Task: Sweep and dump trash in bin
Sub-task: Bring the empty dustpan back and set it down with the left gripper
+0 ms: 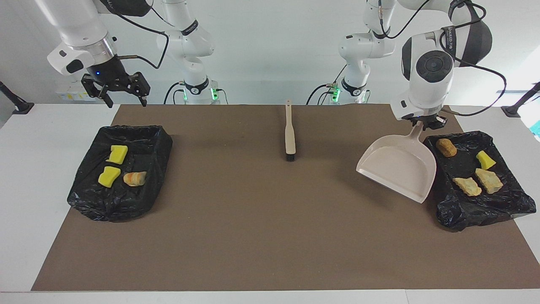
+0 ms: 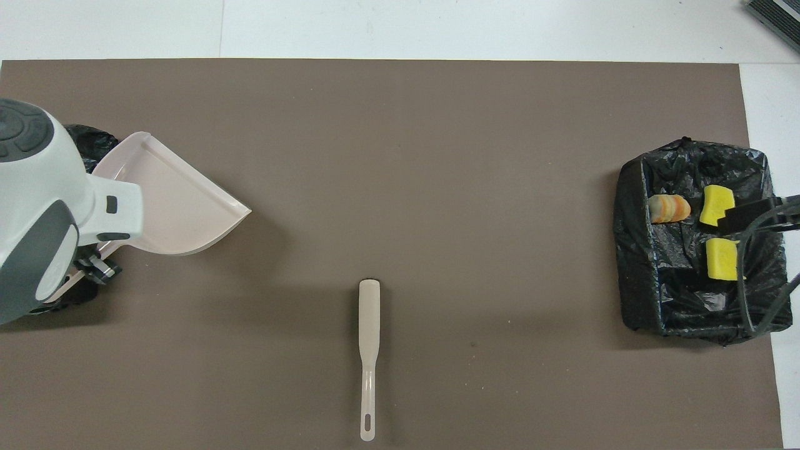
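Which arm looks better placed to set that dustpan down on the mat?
Probably the left: its end effector already grips the dustpan handle, raised beside its bin. The right end effector hangs open above the other bin.

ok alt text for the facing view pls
The left gripper holds an empty beige dustpan by its handle, raised beside a black bin with four foam chunks. A second bin holds three, under the open right gripper; a brush lies between.

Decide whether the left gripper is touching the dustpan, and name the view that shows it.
Touching. The facing view shows the left gripper shut on the handle of the dustpan, which hangs from it tilted above the mat beside the bin.
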Robot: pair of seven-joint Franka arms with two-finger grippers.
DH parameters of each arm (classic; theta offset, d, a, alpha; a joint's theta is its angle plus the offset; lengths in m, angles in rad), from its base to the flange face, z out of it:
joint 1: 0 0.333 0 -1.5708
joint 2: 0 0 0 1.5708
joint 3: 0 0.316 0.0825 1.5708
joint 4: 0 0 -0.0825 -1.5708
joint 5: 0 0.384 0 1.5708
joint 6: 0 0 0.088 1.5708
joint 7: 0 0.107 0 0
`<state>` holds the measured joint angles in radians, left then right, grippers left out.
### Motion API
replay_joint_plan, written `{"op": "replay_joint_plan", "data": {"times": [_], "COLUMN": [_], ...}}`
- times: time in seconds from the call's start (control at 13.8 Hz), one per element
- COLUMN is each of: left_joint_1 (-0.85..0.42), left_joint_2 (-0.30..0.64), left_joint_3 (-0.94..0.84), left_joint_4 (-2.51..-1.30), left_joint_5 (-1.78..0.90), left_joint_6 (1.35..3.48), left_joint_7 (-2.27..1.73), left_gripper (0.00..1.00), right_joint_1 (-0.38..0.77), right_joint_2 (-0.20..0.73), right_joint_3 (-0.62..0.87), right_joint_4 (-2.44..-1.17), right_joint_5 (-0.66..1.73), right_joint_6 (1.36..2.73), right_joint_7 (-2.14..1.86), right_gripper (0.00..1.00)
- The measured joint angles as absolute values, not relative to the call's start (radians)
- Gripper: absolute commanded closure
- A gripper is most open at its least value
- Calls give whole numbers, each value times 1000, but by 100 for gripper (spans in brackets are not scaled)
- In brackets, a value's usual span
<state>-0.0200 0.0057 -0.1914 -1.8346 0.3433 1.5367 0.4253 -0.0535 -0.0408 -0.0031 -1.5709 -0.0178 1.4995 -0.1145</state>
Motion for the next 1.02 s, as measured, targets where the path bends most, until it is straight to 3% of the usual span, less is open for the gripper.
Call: {"op": "replay_joint_plan", "data": {"times": [0.51,1.02], "left_joint_1": [-180,-327], "left_joint_2": [25,331], "left_joint_3": [-195,-196], "left_joint_4": [-1827,-1662], "left_joint_5": [165,111], "left_joint_6": [1634,1918], "left_joint_7": [-11,-489], "left_gripper": [100,100], "right_joint_1": [-51,-51], "right_joint_2": [-41,-41], "right_joint_3": [-1,-1], "right_joint_4": [-1571,-1571], "right_joint_5": [-18,-18], "right_joint_6": [1499,1499], "right_joint_7": [-114,-114], "right_gripper": [0,0]}}
